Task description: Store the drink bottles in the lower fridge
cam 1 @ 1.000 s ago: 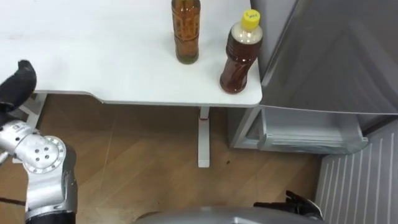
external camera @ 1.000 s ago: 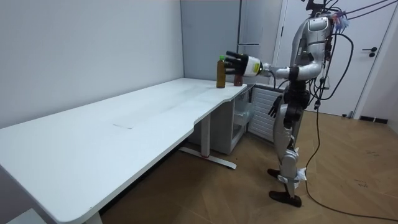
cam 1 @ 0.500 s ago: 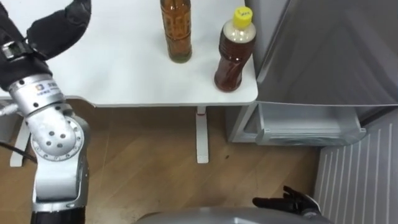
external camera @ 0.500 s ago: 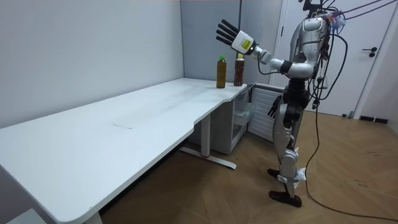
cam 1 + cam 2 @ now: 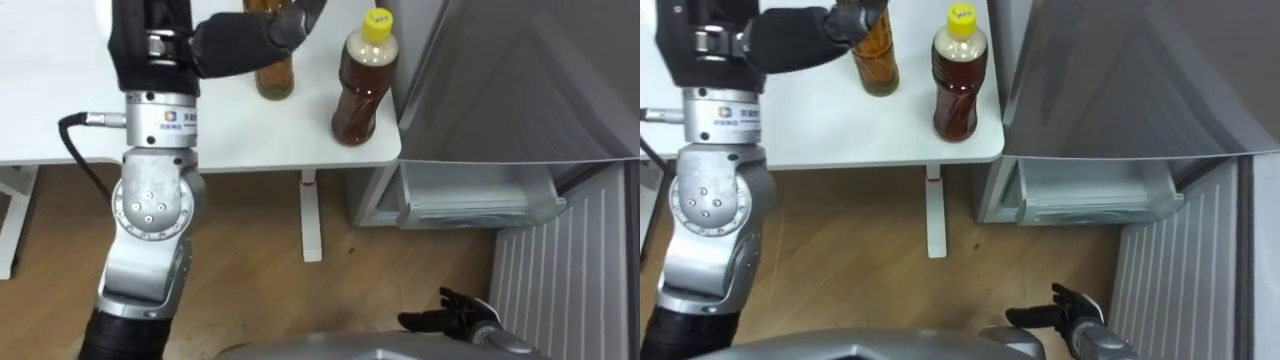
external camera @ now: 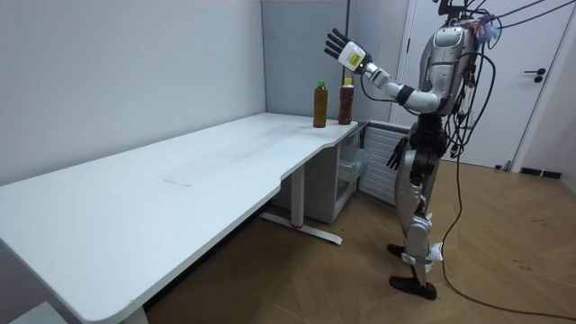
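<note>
— What sits nearest?
— The right hand (image 5: 455,318), low by the robot's hip, fingers loosely straight, holding nothing; the room view shows the robot standing at the end of the counter (image 5: 60,120), beside the fridge (image 5: 520,80).
— And the other hand?
— The left hand (image 5: 155,40) is up over the counter; in the eye views its fingers run off the top edge and its thumb crosses in front of one bottle; the room view shows it spread wide, empty, well above both bottles, touching neither.
— Where are the drinks?
— Both upright at the counter's near right corner; the yellow-capped bottle (image 5: 358,85) just inside the corner, by the fridge; the green-capped bottle (image 6: 319,104) to its left, slightly farther in; its cap shows in the room view, while the eye views cut it off.
— The fridge?
— Its lower compartment (image 5: 480,195) stands open below counter height; what is inside I cannot make out.
</note>
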### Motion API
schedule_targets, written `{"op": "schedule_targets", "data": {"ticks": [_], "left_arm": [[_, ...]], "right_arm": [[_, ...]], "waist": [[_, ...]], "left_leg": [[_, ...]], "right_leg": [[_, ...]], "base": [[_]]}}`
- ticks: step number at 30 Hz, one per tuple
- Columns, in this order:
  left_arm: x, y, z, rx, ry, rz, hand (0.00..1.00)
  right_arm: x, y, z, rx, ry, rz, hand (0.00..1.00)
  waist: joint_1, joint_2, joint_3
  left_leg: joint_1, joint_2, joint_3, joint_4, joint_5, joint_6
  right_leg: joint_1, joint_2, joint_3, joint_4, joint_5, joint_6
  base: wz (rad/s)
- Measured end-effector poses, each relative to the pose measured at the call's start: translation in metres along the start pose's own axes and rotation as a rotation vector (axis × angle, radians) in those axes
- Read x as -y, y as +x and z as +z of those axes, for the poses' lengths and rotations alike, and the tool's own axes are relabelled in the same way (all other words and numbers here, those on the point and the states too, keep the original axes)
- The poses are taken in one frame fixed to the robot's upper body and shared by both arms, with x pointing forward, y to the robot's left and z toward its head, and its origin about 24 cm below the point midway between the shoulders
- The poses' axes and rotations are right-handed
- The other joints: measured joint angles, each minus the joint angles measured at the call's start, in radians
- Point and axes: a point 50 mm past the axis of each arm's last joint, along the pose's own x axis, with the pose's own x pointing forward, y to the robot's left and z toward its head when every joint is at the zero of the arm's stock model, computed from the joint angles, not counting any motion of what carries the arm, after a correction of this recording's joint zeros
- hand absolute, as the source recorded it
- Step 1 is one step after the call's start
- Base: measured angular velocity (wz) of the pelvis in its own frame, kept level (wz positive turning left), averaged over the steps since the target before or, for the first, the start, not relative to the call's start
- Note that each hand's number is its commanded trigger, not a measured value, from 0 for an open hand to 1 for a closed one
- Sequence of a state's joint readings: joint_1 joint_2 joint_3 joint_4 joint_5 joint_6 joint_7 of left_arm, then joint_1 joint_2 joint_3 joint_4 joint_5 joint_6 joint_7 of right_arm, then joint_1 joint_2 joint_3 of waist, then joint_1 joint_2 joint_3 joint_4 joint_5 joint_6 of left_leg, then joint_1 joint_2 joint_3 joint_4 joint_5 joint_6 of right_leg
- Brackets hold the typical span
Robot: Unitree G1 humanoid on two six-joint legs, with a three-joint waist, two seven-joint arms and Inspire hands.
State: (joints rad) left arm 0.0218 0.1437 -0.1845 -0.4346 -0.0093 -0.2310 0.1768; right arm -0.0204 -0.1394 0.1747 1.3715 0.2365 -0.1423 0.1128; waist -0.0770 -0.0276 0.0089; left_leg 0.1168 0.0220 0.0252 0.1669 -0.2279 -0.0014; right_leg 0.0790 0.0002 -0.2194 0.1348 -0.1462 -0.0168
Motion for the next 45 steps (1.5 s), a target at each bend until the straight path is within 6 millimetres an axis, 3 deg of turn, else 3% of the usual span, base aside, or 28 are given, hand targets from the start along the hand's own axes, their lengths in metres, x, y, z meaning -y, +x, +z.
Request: {"op": "schedule_targets", "data": {"ticks": [8,24,36,45], "left_arm": [[0.011,0.001,-0.001,-0.026,-0.106,-0.085,0.0],[0.018,0.0,-0.006,-0.078,-0.154,-0.176,0.0],[0.027,-0.001,-0.005,-0.078,-0.182,-0.218,0.0],[0.033,-0.003,-0.005,-0.081,-0.236,-0.278,0.0]], "right_arm": [[0.001,0.0,-0.002,-0.007,-0.002,-0.005,0.0],[0.002,0.0,-0.001,-0.004,0.006,-0.007,0.0],[0.002,0.0,-0.001,-0.006,0.002,-0.004,0.0],[0.0,0.001,0.005,0.0,-0.016,0.011,0.0]], "waist": [[-0.001,0.008,-0.0023],[-0.001,0.02,0.0027],[-0.004,0.019,0.0036],[-0.025,0.014,0.0058]], "left_leg": [[0.016,0.001,-0.002,-0.003,0.0,0.0],[0.015,0.0,0.0,-0.002,0.0,0.0],[0.023,0.0,0.0,-0.003,0.0,0.0],[0.016,0.0,0.016,-0.003,0.0,0.0]], "right_leg": [[0.008,0.002,0.016,0.001,0.0,0.0],[0.007,0.003,0.022,0.0,0.001,-0.001],[0.008,0.004,0.025,0.002,0.001,-0.001],[0.004,0.003,0.028,0.002,0.001,-0.001]], "base": [[-0.05],[0.0],[0.0],[0.0]]}}
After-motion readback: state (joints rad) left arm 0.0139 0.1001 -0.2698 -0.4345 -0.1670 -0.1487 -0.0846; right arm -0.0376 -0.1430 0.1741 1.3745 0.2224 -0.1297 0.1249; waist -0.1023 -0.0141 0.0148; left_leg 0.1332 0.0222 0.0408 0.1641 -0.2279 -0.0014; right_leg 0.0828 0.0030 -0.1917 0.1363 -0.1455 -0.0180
